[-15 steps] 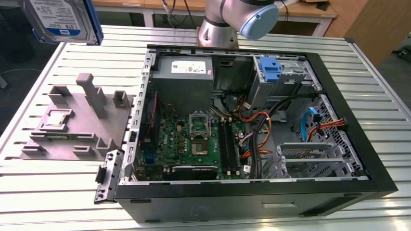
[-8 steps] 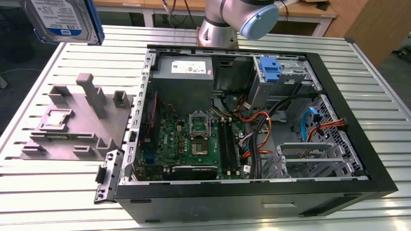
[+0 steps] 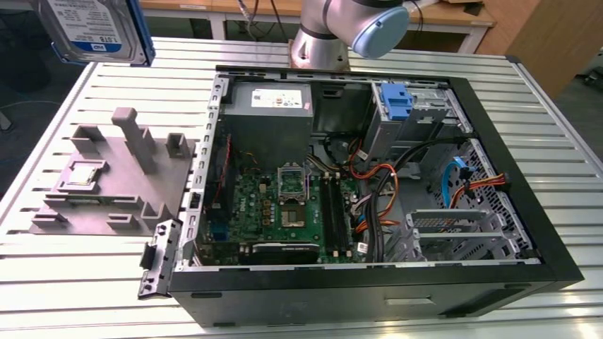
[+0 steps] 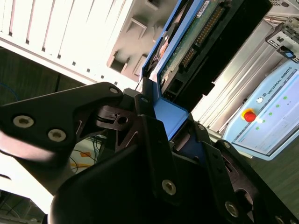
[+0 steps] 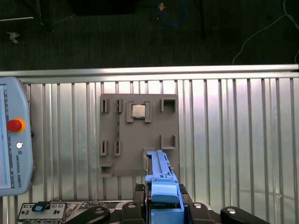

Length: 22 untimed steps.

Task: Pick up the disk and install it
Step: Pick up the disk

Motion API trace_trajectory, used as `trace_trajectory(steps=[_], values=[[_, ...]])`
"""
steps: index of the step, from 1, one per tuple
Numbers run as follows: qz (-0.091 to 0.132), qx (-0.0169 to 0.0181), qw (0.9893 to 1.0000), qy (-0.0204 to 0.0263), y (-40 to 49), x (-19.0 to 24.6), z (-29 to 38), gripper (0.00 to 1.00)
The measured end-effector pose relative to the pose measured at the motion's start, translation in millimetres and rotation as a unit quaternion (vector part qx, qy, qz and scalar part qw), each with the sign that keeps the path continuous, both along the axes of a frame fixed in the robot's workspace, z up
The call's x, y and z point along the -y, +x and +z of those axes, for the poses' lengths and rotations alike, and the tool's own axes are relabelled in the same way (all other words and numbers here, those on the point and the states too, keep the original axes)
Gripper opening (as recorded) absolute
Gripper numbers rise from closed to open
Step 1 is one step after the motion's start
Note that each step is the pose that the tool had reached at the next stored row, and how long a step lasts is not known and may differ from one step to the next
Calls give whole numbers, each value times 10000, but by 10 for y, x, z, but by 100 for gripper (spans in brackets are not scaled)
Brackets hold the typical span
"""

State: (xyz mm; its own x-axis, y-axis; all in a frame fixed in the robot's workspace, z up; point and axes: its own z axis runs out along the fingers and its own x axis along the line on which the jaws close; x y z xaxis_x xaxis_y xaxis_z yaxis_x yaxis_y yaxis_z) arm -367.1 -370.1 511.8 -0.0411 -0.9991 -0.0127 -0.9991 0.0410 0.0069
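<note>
- Exterior view: disk (image 3: 94,28) is up in the air in the top corner on the exterior view's left, clear of the table (image 3: 56,282) and well apart from the PC case (image 3: 556,268)
- White-and-blue label faces the camera. Long axis is near vertical with a slight tilt, and the upper end is cut off by the frame edge. Silver-grey metal body with a blue plastic frame down its side
- Arm (image 3: 354,25) with its grey joint and blue cap sits at top centre, behind the case
- The case lies open: black sheet-metal rim, grey power-supply box (image 3: 271,106) at the back, green motherboard (image 3: 282,205) in the middle
- A matte grey moulded fixture plate (image 3: 104,191) with posts and pockets lies on the slatted aluminium table, just beside the case on the exterior view's left
- Second wrist view: the gripper (image 4: 168,116) is clamped on the disk. Its black fingers (image 4: 154,140) press the blue bracket (image 4: 170,112) from both sides. The disk's long axis runs straight out from the fingers, green circuit-board side in view
- Teach pendant (image 4: 271,116) with a red button is behind
- First wrist view: the disk (image 5: 161,182) is seen edge-on, pointing away from the gripper above the fixture plate (image 5: 140,135), which holds a square chip (image 5: 138,110)
</note>
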Motion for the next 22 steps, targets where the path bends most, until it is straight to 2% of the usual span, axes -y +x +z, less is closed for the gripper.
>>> trace_trajectory(steps=[22], values=[[0,0,10000,0,68,0,0,37]])
